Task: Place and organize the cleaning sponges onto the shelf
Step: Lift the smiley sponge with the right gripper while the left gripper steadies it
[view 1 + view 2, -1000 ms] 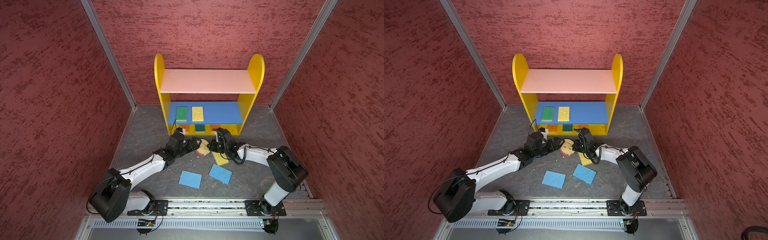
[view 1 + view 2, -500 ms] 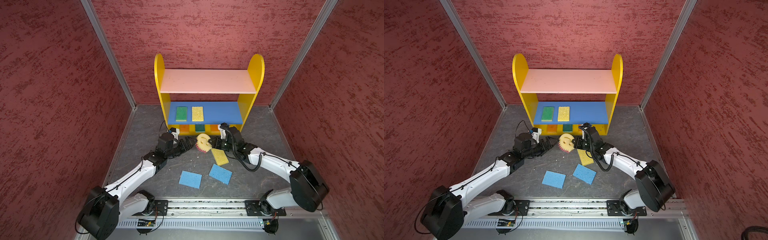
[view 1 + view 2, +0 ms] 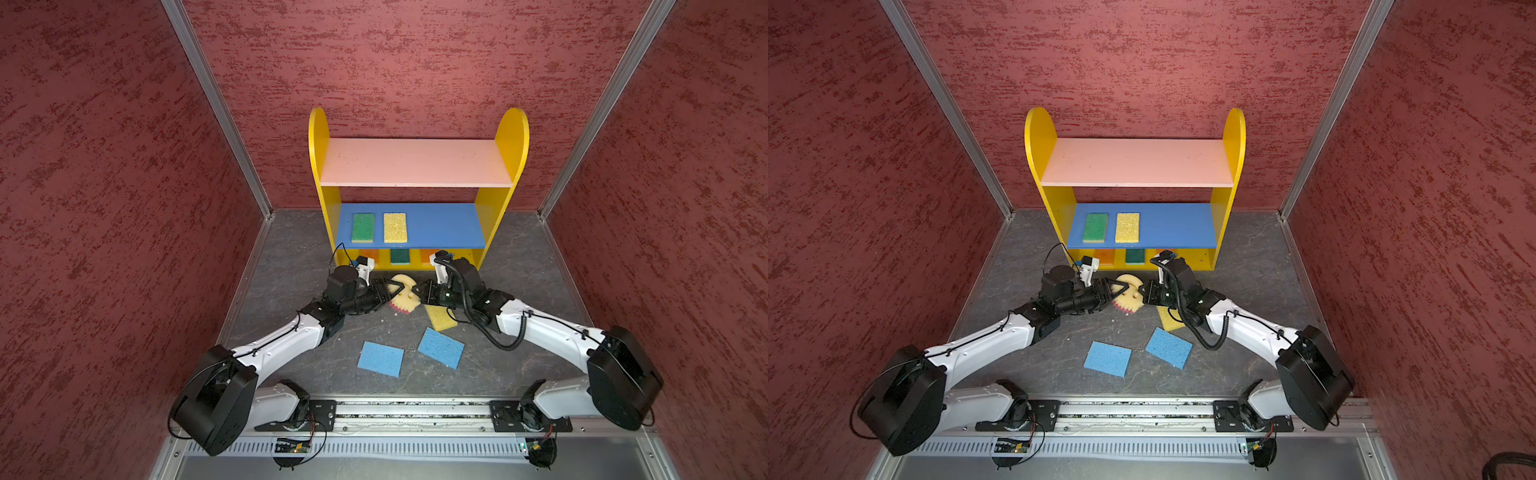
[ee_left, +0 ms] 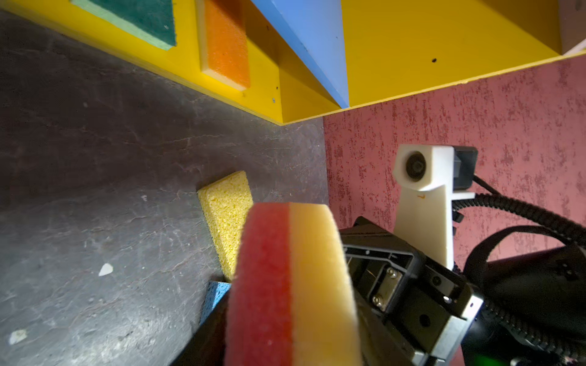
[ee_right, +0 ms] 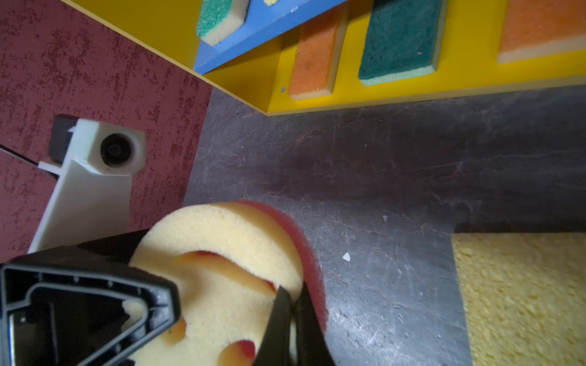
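The smiley sponge (image 3: 405,297) is held just before the bottom edge of the shelf (image 3: 505,166), with bare floor (image 3: 291,257) open to the left. The left gripper (image 3: 392,287) clamps both faces; the right gripper (image 3: 419,289) pinches its rim. It is round with no long side, its yellow face tilted up and red backing down.

Dark green sponge (image 3: 400,256) mostly under blue board (image 3: 440,226); flat yellow sponge (image 3: 441,319), 12 o'clock edge hidden by right gripper (image 3: 417,289).
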Available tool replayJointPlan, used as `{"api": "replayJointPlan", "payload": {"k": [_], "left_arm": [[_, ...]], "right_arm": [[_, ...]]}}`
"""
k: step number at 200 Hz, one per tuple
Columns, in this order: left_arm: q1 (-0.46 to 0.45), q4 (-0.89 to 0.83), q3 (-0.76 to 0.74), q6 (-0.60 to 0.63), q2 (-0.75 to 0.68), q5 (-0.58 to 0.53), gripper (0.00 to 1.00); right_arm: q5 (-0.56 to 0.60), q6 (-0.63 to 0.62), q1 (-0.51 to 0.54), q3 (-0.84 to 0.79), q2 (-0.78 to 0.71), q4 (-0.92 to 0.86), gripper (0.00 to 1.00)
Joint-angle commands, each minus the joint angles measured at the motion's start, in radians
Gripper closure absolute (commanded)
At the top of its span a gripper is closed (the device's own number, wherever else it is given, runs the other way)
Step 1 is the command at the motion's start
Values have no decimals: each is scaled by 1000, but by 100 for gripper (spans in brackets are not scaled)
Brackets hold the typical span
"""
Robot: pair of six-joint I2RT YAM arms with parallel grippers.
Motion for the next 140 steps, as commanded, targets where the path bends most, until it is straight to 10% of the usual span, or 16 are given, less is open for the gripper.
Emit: {"api": "replayJointPlan", "payload": {"k": [1,51,140], "left_arm": [[-1,41,23,2,7,15,58],[8,45,23,1,-12,16,72],[33,59,18,-16,-25,34,72]], "right_arm": [[65,23,2,-13,-49,-9,100],[35,104,-8,-85,-94,83,58],[-224,429,-34,-392,-60,808,32]]}}
